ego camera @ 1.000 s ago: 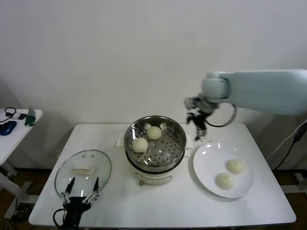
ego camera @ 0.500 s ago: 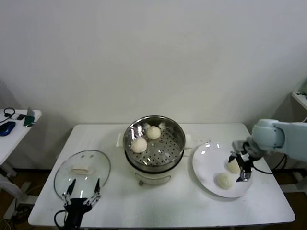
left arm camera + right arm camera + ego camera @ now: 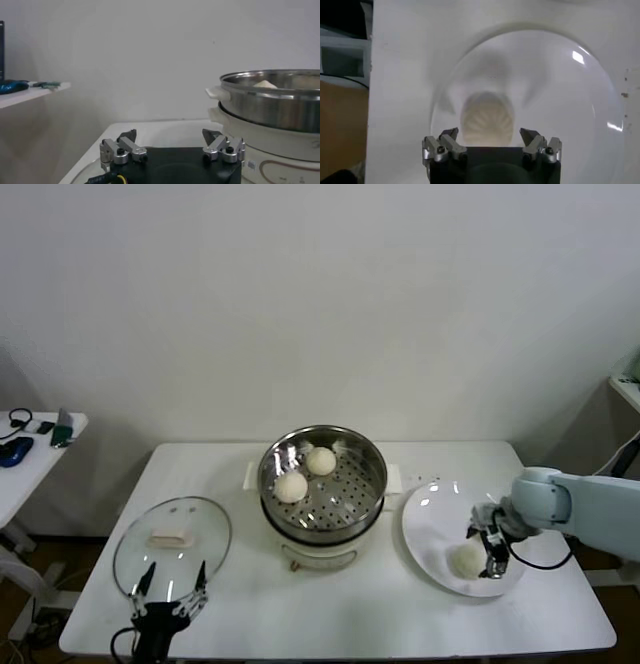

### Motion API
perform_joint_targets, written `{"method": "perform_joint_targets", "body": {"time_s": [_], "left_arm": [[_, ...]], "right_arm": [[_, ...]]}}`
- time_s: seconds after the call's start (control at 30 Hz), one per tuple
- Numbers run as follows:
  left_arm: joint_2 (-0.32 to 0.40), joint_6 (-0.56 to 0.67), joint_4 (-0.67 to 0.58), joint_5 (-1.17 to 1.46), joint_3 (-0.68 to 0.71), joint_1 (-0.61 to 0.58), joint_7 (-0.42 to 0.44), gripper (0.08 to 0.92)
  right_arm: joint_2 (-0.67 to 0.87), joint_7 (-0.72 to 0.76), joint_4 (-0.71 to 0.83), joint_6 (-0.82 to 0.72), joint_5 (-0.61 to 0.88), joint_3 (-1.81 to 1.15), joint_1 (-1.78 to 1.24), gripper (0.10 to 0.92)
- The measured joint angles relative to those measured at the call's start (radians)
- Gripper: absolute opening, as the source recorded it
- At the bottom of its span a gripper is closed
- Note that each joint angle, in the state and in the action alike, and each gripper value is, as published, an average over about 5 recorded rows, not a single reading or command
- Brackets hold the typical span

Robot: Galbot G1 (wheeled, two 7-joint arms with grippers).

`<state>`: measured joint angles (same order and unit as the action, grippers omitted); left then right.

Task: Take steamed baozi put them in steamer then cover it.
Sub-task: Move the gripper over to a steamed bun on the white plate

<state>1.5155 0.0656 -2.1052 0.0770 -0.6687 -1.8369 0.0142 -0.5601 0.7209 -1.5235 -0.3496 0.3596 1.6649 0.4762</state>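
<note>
The steel steamer (image 3: 345,494) stands mid-table on its cream pot base (image 3: 320,556) and holds two baozi (image 3: 291,486) (image 3: 321,460). My right gripper (image 3: 490,549) is open and low over the white plate (image 3: 430,514). One baozi (image 3: 466,559) lies on the plate just beside it. In the right wrist view a baozi (image 3: 487,117) lies just ahead of the gripper (image 3: 489,132), between the open jaws, not gripped. The fourth baozi does not show in the head view. The glass cover (image 3: 205,529) with its cream handle (image 3: 171,537) lies flat at the front left. My left gripper (image 3: 170,592) is open at its near edge.
A side table (image 3: 30,446) with small items stands at the far left. The left wrist view shows the steamer (image 3: 272,100) on its base (image 3: 280,145) close by, with the left gripper (image 3: 170,134) open. The plate rim (image 3: 580,90) curves around the baozi.
My right arm swung from up high at the right of the steamer to the plate and came down low over the baozi. The left arm has not moved.
</note>
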Motion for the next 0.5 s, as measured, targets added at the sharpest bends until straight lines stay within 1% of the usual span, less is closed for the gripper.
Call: {"method": "perform_joint_targets", "body": {"time_s": [0.13, 0.23, 0.4, 0.5], "left_arm": [[0.0, -0.003, 0.0, -0.002, 0.0, 0.003, 0.001, 0.823], [0.0, -0.006, 0.0, -0.002, 0.0, 0.004, 0.002, 0.823], [-0.001, -0.007, 0.0, -0.001, -0.002, 0.005, 0.002, 0.823], [-0.002, -0.007, 0.001, 0.0, -0.002, 0.007, 0.002, 0.823]], "right_arm": [[-0.011, -0.004, 0.02, -0.004, -0.005, -0.029, -0.037, 0.822], [-0.019, -0.004, 0.03, -0.01, -0.007, -0.045, -0.056, 0.803], [-0.028, 0.002, 0.041, -0.017, -0.007, -0.058, -0.072, 0.744], [-0.029, 0.007, 0.042, -0.018, -0.005, -0.061, -0.074, 0.683]]}}
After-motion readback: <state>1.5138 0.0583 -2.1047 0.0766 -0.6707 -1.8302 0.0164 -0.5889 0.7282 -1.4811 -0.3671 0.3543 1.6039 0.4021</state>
